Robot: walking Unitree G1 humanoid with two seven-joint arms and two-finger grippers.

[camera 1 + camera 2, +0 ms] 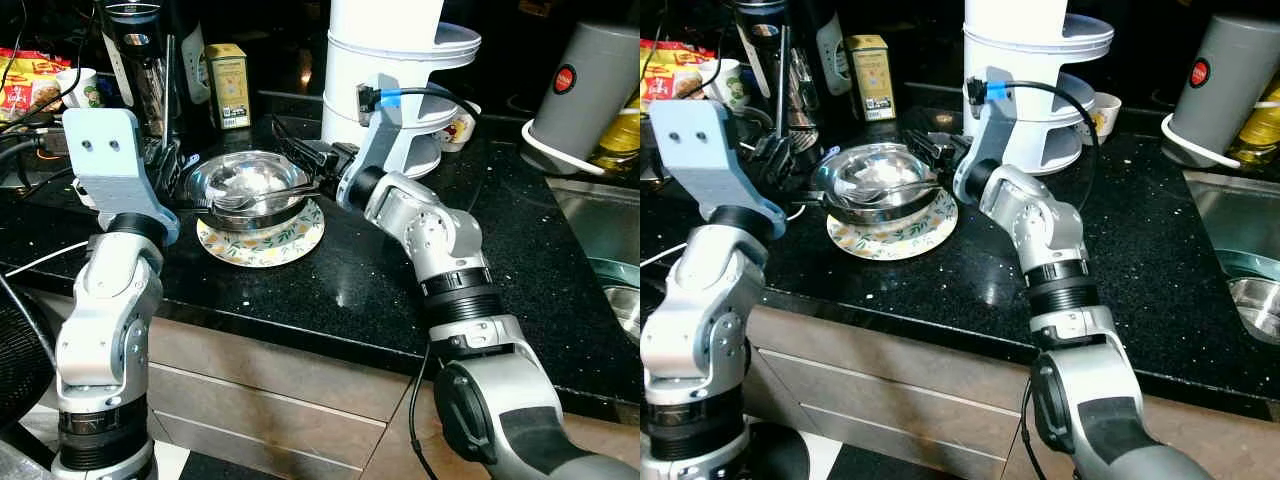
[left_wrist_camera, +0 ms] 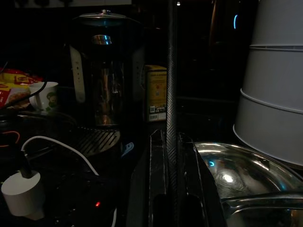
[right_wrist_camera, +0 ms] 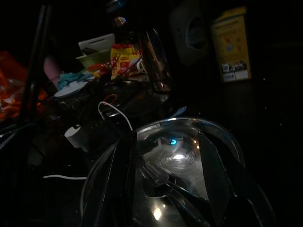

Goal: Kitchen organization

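bowl: shiny metal bowl [image 1: 250,185] with forks [image 1: 262,203] sits on a flowered plate [image 1: 262,240] | right gripper [image 1: 300,165] above the bowl, jaws apart, both fingers over it | left gripper [image 1: 790,160] beside the bowl, jaws look closed on nothing | task: looks just begun, bowl not lifted yet | room: black speckled bench [image 1: 400,270], white pot [image 1: 390,80] behind the bowl

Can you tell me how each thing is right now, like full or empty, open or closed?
Steel bowl: sitting on the plate, cutlery inside.
Floral plate: flat under the bowl.
Left gripper: fingers together beside the bowl's rim.
Right gripper: open, fingers spread over the bowl.
Yellow tin: upright, closed.
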